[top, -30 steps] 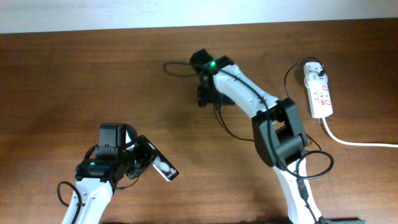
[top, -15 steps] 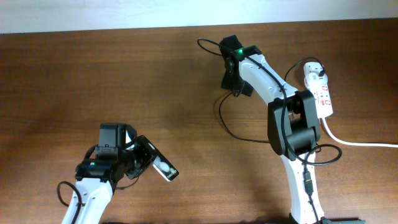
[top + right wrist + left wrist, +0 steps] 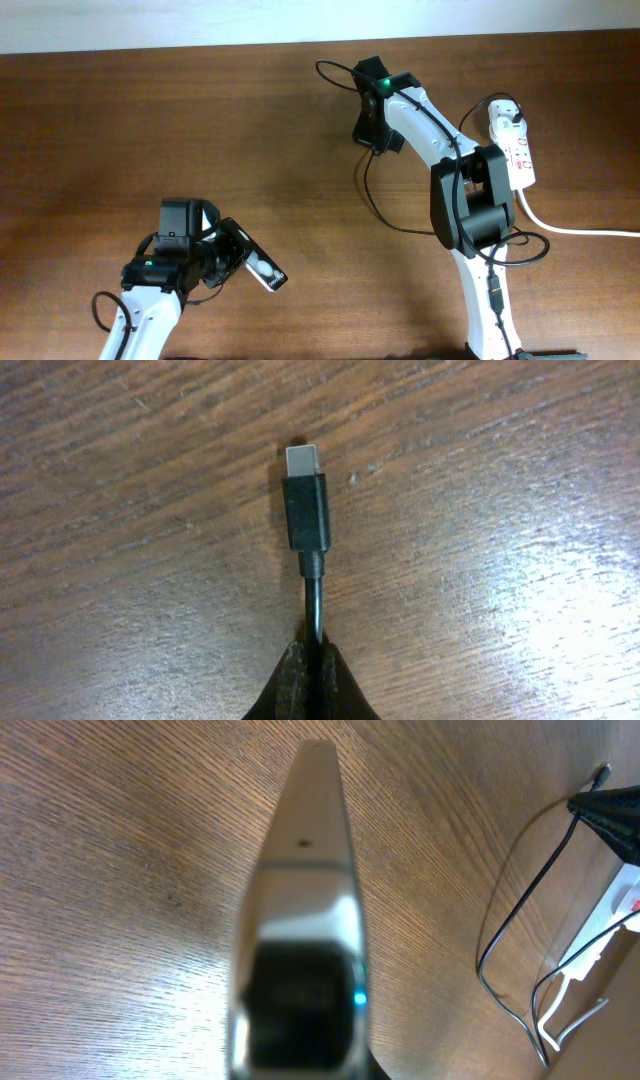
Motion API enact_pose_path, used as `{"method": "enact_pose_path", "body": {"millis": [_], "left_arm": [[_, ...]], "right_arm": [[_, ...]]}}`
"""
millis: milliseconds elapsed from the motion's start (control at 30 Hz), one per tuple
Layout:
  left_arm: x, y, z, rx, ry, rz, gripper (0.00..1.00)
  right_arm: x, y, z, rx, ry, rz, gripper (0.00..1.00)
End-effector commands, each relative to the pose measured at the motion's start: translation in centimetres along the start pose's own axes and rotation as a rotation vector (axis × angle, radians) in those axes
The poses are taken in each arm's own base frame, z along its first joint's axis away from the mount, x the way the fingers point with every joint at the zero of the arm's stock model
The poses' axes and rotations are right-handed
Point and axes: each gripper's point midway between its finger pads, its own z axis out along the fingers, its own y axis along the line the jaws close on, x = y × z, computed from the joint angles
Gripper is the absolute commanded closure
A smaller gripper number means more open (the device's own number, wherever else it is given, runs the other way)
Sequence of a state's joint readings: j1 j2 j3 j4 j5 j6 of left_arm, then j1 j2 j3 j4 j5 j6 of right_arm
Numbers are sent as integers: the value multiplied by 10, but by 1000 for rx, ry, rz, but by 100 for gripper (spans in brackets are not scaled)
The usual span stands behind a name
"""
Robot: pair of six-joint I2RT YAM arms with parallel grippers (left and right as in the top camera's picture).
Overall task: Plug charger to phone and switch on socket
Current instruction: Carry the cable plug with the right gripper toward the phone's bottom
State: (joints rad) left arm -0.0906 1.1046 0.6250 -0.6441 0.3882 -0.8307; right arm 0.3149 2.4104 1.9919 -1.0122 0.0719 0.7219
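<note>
My left gripper [image 3: 230, 253] is at the lower left, shut on the phone [image 3: 264, 271], a black glossy slab held tilted above the table. In the left wrist view the phone [image 3: 300, 910] shows edge-on and blurred. The charger's thin black cable [image 3: 365, 195] runs from its white adapter [image 3: 507, 116], plugged into the socket [image 3: 517, 158] at the right, round to my right gripper [image 3: 372, 138]. In the right wrist view that gripper [image 3: 312, 662] is shut on the cable just behind the small plug tip [image 3: 305, 500], which lies over the wood.
The socket's thick white cord [image 3: 575, 229] trails off to the right edge. The right arm's own black cables [image 3: 515, 252] loop near its base. A pale wall strip [image 3: 200, 25] borders the table's far edge.
My right arm swung from the table's middle toward the back right, then its jaws closed on the charger cable. The left arm and phone have not moved.
</note>
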Motion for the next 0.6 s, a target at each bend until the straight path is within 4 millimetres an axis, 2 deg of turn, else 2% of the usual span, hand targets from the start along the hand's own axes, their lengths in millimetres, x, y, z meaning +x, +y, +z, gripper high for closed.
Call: {"method": "enact_pose_path", "body": {"millis": [0,67,133,167,200,233,267,300,333,467,533,567], "left_arm": [[1,-8,-3,32,11,-3,100],[2,-9,-3,37,20,-3,100],[2,-9,-3,37,20,-3,100],[3,-9,-3,40,24,-3,100],[5,-11,-3,54,38,-2,100],[7,-12,-3,60,46,-2,100],[9,-14,-4,71,57,-1,100],[12,-17,-4,88,74,14,100],[13,-19,-4,98,83,25,100],[24,-33,-8,182,145,99,100],[28,-52,-13,285,171,162,100],[28,-58,-15,320,173,180,100]], "right_arm": [[15,-2,12,10,69,-102,96],[16,3,-11,-36,73,-188,96],[16,2,-44,-61,53,-224,96],[17,-2,-81,-79,30,-224,96],[20,-6,-107,-94,18,-224,96],[24,-8,-126,-112,12,-240,96],[30,-7,-150,-161,7,-287,96],[47,-7,-191,-254,4,-375,96],[53,-10,-212,-281,-8,-392,96],[81,-42,-291,-338,-105,-412,96],[110,-73,-348,-388,-198,-421,96],[117,-81,-358,-398,-215,-421,96]]}}
